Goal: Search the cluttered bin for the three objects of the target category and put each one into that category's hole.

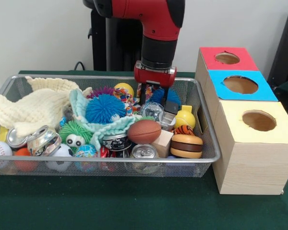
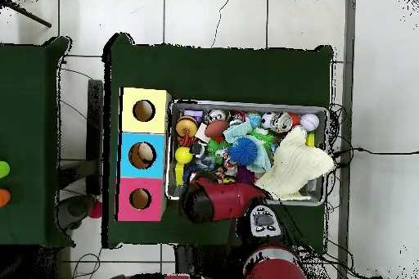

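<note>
The cluttered bin (image 1: 110, 77), a silver wire-mesh basket, sits on the green table and is full of toys, cans and cloth. It also shows in the overhead view (image 2: 245, 105). My gripper (image 1: 157, 101) hangs straight down into the bin's back right part. It is open, with its right finger in front of a blue spiky toy (image 1: 159, 96), just above a crumpled silver thing (image 1: 151, 110). It holds nothing. The hole (image 1: 240, 85) in the blue-topped box is right of the bin. From overhead the hole (image 2: 143, 155) shows something pale inside. There the arm (image 2: 214, 200) hides the gripper.
Red-topped (image 1: 227, 58) and yellow-topped (image 1: 258, 120) boxes flank the blue one. In the bin: a cream knitted cloth (image 1: 36, 108), a blue spiky ball (image 1: 104, 109), a small brown football (image 1: 144, 131), a can (image 1: 145, 152), a wooden block (image 1: 162, 142) and a yellow toy (image 1: 185, 117).
</note>
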Action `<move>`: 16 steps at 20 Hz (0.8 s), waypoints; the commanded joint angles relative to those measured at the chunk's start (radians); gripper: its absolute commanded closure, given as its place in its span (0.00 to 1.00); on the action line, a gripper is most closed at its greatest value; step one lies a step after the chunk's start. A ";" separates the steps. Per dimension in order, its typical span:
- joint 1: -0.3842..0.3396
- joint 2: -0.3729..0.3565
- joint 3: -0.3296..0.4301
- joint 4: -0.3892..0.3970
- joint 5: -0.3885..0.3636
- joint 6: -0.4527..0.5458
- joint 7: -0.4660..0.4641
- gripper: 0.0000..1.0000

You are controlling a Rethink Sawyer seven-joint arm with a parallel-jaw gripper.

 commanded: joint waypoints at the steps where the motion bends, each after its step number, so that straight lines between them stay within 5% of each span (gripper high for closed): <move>1: 0.008 0.085 -0.005 -0.098 -0.019 -0.084 0.085 0.00; 12: 0.006 0.057 -0.003 -0.084 -0.005 -0.066 0.075 0.00; 16: -0.061 -0.009 0.079 -0.020 0.041 -0.044 0.122 0.00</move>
